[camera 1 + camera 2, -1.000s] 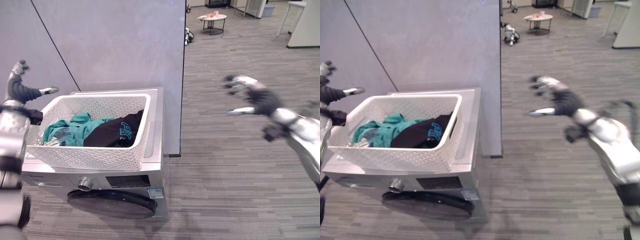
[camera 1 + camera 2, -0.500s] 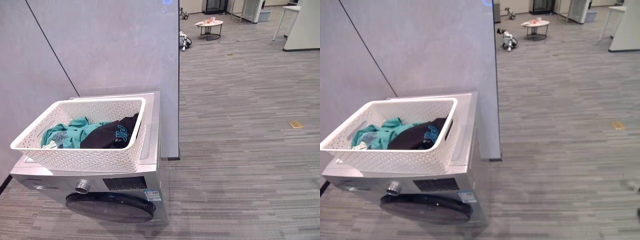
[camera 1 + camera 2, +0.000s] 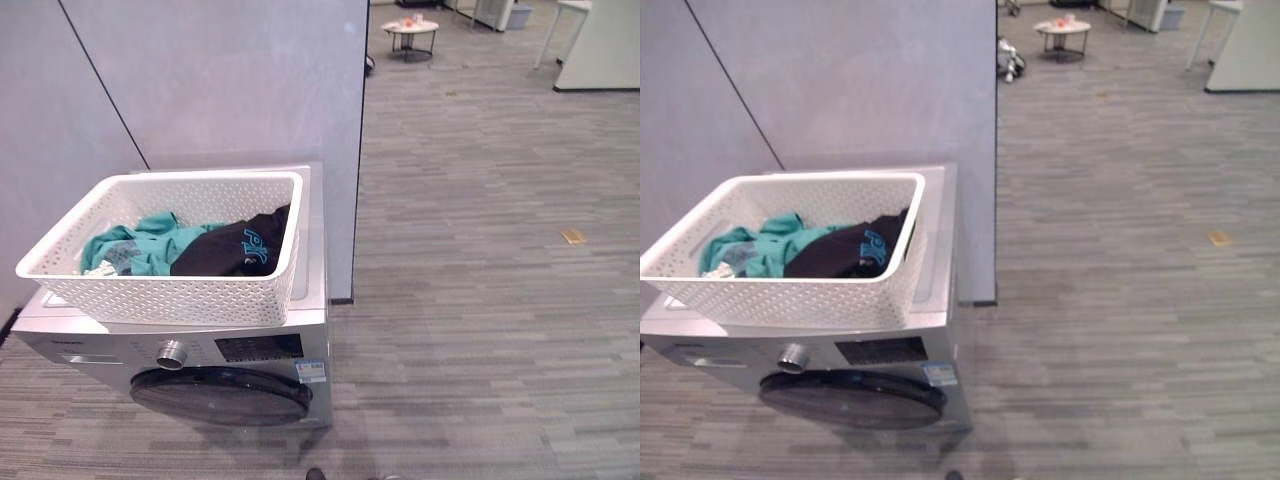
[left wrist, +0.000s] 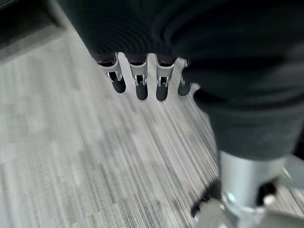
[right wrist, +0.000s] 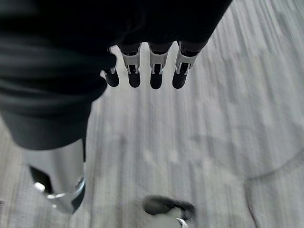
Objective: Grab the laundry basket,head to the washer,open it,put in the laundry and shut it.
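Observation:
A white perforated laundry basket (image 3: 170, 298) rests on top of the silver washer (image 3: 262, 347). Inside the basket lie a teal garment (image 3: 130, 245) and a black garment (image 3: 238, 250). The washer's dark round door (image 3: 220, 395) is shut, with a metal knob (image 3: 172, 352) above it. My left hand (image 4: 141, 84) hangs over the grey floor with straight fingers, holding nothing. My right hand (image 5: 156, 72) likewise points down at the floor, fingers straight and empty.
A grey partition wall (image 3: 220, 80) stands behind the washer and ends at an edge (image 3: 358, 200). Open grey floor spreads to the right, with a small yellow scrap (image 3: 573, 236) on it. A round low table (image 3: 412, 28) stands far back.
Both hands, raised beside the basket and out to the right a second ago, have dropped out of the eye views. The camera has shifted slightly. The basket stays on the washer.

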Robot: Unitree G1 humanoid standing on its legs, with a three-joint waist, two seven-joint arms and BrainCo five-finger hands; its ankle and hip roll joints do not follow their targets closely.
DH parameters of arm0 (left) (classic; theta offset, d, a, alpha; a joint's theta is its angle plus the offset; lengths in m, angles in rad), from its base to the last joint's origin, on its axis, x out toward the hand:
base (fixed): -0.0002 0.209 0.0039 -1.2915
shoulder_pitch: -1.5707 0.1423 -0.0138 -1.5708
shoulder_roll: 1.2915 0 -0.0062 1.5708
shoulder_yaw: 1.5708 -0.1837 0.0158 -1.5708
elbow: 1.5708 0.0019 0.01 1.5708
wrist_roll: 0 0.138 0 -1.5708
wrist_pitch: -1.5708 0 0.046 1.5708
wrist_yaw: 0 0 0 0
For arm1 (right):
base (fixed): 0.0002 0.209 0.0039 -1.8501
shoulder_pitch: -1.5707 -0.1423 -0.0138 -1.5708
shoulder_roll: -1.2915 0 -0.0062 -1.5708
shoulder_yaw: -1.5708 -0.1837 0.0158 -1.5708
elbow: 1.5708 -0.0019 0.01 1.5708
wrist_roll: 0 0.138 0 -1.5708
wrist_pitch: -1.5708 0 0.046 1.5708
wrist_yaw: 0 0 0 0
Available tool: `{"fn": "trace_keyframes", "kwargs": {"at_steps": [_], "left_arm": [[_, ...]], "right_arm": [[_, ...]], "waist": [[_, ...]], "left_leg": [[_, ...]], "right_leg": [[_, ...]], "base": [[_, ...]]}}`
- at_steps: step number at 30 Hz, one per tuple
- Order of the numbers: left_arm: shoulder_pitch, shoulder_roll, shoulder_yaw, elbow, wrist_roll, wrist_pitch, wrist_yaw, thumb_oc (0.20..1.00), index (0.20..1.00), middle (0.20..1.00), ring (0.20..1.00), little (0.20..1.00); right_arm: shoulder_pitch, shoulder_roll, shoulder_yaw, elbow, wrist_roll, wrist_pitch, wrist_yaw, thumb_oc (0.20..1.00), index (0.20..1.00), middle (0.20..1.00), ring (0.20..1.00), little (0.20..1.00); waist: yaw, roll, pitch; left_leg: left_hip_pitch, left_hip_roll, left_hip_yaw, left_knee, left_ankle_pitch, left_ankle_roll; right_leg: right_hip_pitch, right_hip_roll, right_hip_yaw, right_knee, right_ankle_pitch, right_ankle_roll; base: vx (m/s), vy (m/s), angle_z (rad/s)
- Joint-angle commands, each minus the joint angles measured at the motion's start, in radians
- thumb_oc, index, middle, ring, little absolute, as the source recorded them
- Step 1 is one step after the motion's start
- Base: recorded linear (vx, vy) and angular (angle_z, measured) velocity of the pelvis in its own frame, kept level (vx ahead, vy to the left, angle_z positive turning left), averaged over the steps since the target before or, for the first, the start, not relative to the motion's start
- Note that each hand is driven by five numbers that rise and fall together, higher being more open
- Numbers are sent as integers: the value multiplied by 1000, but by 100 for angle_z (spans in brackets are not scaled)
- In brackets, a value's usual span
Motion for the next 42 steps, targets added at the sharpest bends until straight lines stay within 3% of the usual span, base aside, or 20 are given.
{"fn": "trace_keyframes", "kwargs": {"at_steps": [1, 3, 9, 13, 14, 15, 16, 17, 19, 20, 22, 26, 28, 30, 33, 35, 36, 37, 39, 42], "left_arm": [[-41, 14, 40, -2, -18, -17, 17, 1000, 1000, 1000, 1000, 1000], [-52, -10, -7, -27, -29, -24, 21, 1000, 1000, 1000, 1000, 1000], [-44, 13, -34, -53, -37, -30, 29, 1000, 1000, 1000, 1000, 1000], [-76, 25, -73, -66, 3, -35, 27, 1000, 1000, 1000, 1000, 1000], [-93, 32, -94, -82, 27, -35, 27, 1000, 1000, 1000, 1000, 1000], [-122, 43, -114, -109, 40, -41, 31, 1000, 1000, 1000, 1000, 1000], [-143, 45, -130, -125, 56, -42, 29, 1000, 1000, 1000, 1000, 1000], [-154, 45, -140, -143, 64, -42, 29, 1000, 1000, 1000, 1000, 1000], [-163, 45, -144, -141, 64, -41, 35, 1000, 1000, 1000, 1000, 1000], [-167, 42, -153, -138, 65, -43, 41, 1000, 1000, 1000, 1000, 1000], [-170, 41, -155, -142, 58, -45, 45, 1000, 1000, 1000, 1000, 1000], [-202, 34, -177, -151, 29, -48, 40, 1000, 1000, 1000, 1000, 1000], [-217, 27, -195, -153, 16, -46, 36, 1000, 1000, 1000, 1000, 1000], [-232, 27, -209, -159, 20, -55, 36, 1000, 1000, 1000, 1000, 1000], [-229, 36, -212, -163, 24, -57, 34, 1000, 1000, 1000, 1000, 1000], [-228, 48, -204, -159, 38, -60, 36, 1000, 1000, 1000, 1000, 1000], [-216, 57, -195, -156, 47, -62, 37, 1000, 1000, 1000, 1000, 1000], [-216, 57, -195, -157, 47, -62, 37, 1000, 1000, 1000, 1000, 1000], [-195, 70, -171, -146, 51, -63, 47, 1000, 1000, 1000, 1000, 1000], [-174, 75, -146, -137, 48, -61, 53, 1000, 1000, 1000, 1000, 1000]], "right_arm": [[-44, 25, 28, 56, -9, 7, -1, 1000, 1000, 1000, 1000, 1000], [-57, 57, 57, 63, 5, 11, -3, 1000, 1000, 1000, 1000, 1000], [-52, 71, 114, 63, -7, -6, 0, 1000, 1000, 1000, 1000, 1000], [-69, 61, 163, 33, -41, -12, -11, 1000, 1000, 1000, 1000, 1000], [-70, 52, 178, 25, -59, -10, -3, 1000, 1000, 1000, 1000, 1000], [-73, 31, 197, 0, -78, -15, -4, 1000, 1000, 1000, 1000, 1000], [-62, 22, 199, -8, -94, -17, -2, 1000, 1000, 1000, 1000, 1000], [-58, 14, 198, -8, -107, -17, -6, 1000, 1000, 1000, 1000, 1000], [-59, 12, 197, -4, -104, -15, -8, 1000, 1000, 1000, 1000, 1000], [-58, 16, 199, -1, -99, -11, -3, 1000, 1000, 1000, 1000, 1000], [-46, 23, 198, -1, -103, -12, 1, 1000, 1000, 1000, 1000, 1000], [-35, 15, 202, 22, -129, -7, 10, 1000, 1000, 1000, 1000, 1000], [-44, 8, 192, 43, -130, -2, 6, 1000, 1000, 1000, 1000, 1000], [-42, -4, 159, 77, -133, 6, 4, 1000, 1000, 1000, 1000, 1000], [-69, -12, 153, 90, -145, 10, 2, 1000, 1000, 1000, 1000, 1000], [-78, -18, 147, 70, -141, 5, 5, 1000, 1000, 1000, 1000, 1000], [-85, -19, 153, 43, -138, 2, 12, 1000, 1000, 1000, 1000, 1000], [-85, -19, 153, 43, -138, 2, 12, 1000, 1000, 1000, 1000, 1000], [-99, -4, 178, -19, -144, -3, 14, 1000, 1000, 1000, 1000, 1000], [-103, 2, 211, -99, -155, -6, 23, 1000, 1000, 1000, 1000, 1000]], "waist": [[-16, -19, 47], [-18, -18, 57], [0, -4, 68], [2, -17, 75], [7, -18, 85], [4, -25, 100], [-26, -30, 105], [-27, -36, 107], [-23, -37, 106], [-28, -37, 92], [-33, -37, 83], [-46, -15, 71], [-48, 2, 69], [-58, 6, 67], [-50, -1, 70], [-46, -11, 70], [-42, -20, 70], [-41, -21, 68], [-38, -34, 69], [-29, -39, 67]], "left_leg": [[89, 11, 8, -52, 11, -26], [82, 19, 14, -60, 24, -23], [61, 39, 30, -63, 65, -20], [-1, 26, 2, -1, 77, -34], [-29, 29, 0, 54, 80, -45], [-72, 51, 32, 117, 108, -79], [-72, 119, 155, 161, 105, -121], [-77, 148, 136, 173, 106, -119], [-78, 146, 94, 168, 91, -107], [-63, 164, 34, 128, 91, -101], [-58, 225, 29, 92, 155, -106], [-7, 348, 5, 10, 257, -157], [15, 322, -49, 8, 214, -157], [-15, 279, -39, 101, 127, -149], [-49, 248, -37, 199, 44, -128], [-69, 226, -22, 252, -1, -111], [-76, 201, -5, 267, -39, -90], [-76, 201, -3, 267, -39, -89], [-76, 171, 26, 260, -64, -70], [-50, 144, 50, 223, -104, -60]], "right_leg": [[110, -120, 39, -365, 397, 189], [86, -94, 42, -333, 378, 184], [129, 62, -21, -182, 161, 98], [165, 96, 41, -296, 165, 57], [177, 93, 34, -315, 174, 52], [194, 84, 16, -342, 186, 48], [216, 64, -23, -351, 168, 55], [219, 51, -30, -345, 164, 51], [221, 44, -34, -342, 159, 53], [221, 30, -27, -337, 154, 59], [205, 15, -30, -323, 162, 53], [206, -20, -39, -297, 138, 69], [210, -34, -29, -294, 146, 84], [235, -83, -23, -313, 170, 112], [243, -139, 6, -342, 209, 136], [233, -184, 19, -351, 264, 155], [217, -216, 31, -350, 328, 174], [215, -217, 33, -351, 329, 174], [174, -257, 25, -347, 439, 196], [139, -288, 1, -342, 537, 226]], "base": [[-81, 29, -35], [-71, 18, -21], [-84, -3, -14], [-116, -73, 24], [-155, -117, 90], [-111, -90, 102], [-87, -38, 95], [-7, 34, 96], [0, 61, 87], [49, 122, 36], [15, 171, -5], [101, 241, 0], [94, 292, 11], [127, 332, 1], [93, 316, 13], [84, 362, -16], [67, 312, -26], [54, 293, -34], [14, 253, -37], [70, 265, -36]]}}
